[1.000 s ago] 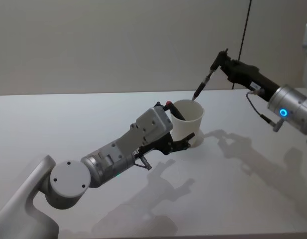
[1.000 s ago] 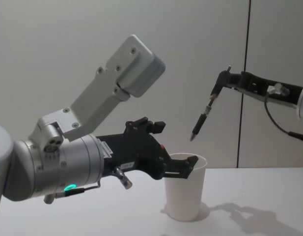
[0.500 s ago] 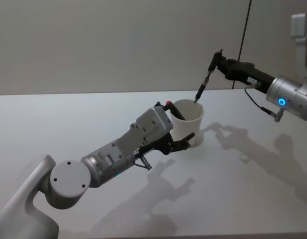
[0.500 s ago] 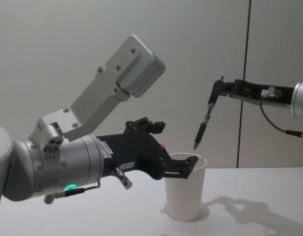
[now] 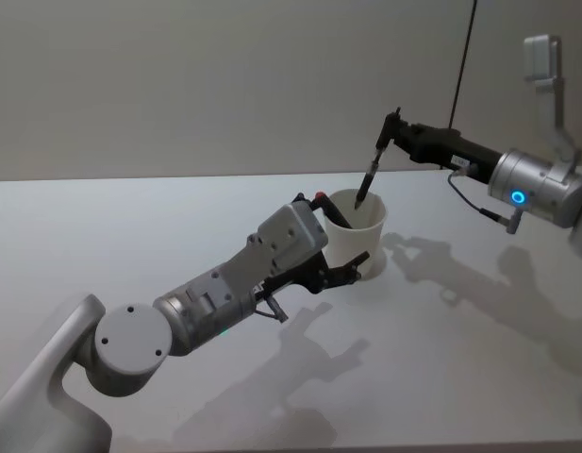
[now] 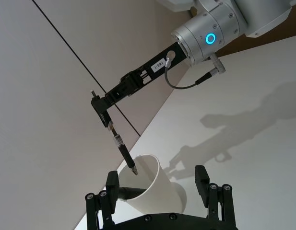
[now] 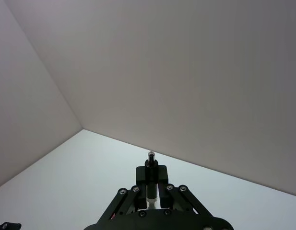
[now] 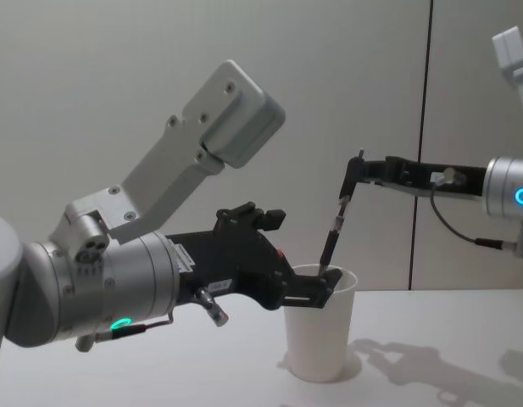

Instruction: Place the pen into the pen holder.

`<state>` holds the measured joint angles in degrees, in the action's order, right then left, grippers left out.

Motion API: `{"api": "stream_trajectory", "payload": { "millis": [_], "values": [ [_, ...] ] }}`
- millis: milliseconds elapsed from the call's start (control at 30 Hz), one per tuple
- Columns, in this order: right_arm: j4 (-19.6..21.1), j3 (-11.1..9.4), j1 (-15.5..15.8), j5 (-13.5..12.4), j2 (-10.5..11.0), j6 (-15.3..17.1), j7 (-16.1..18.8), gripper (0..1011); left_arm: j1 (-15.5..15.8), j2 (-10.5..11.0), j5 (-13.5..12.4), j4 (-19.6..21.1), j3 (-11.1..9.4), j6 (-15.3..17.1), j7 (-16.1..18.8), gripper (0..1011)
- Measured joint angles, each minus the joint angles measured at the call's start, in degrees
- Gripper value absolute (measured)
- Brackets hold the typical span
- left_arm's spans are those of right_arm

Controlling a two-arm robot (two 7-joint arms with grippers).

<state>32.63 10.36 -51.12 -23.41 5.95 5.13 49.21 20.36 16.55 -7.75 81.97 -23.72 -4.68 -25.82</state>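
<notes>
Right gripper [image 8: 356,172] pinches pen [image 8: 332,234] by top end, tip dipping just inside paper cup [image 8: 319,335] rim. Left gripper [image 5: 340,247] sits open around cup rim, not gripping it. Pen likely light, stiff; cup thin, easily crushed, tippable.

Swinging leftward and lowering, right gripper [image 8: 353,174] bringing the pen [image 8: 333,233] over the pen holder [image 8: 319,331]. Pen's tip now dipping just inside the rim, no longer hanging above it.

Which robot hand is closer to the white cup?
Left. The left gripper has its open jaws around the white cup's rim. The right gripper hangs above it, lowering the pen in.
</notes>
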Motion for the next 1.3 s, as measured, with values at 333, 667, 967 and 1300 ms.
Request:
{"api": "stream_trajectory", "payload": {
  "millis": [333,667,967,1300],
  "values": [
    [-4.7,2.0,-2.0,1.1,-1.0,-3.7,0.6,154,0.0,0.0,0.0,0.0,0.0,0.0,0.0,1004],
    [-7.4,3.6,-2.9,2.0,-1.6,-6.6,0.4,474,0.0,0.0,0.0,0.0,0.0,0.0,0.0,1004],
    [-7.7,3.9,-2.9,2.1,-1.7,-7.9,0.4,780,0.0,0.0,0.0,0.0,0.0,0.0,0.0,1004],
    [-7.4,4.0,-2.6,2.0,-1.6,-8.3,0.5,1001,0.0,0.0,0.0,0.0,0.0,0.0,0.0,1004]
  ]
}}
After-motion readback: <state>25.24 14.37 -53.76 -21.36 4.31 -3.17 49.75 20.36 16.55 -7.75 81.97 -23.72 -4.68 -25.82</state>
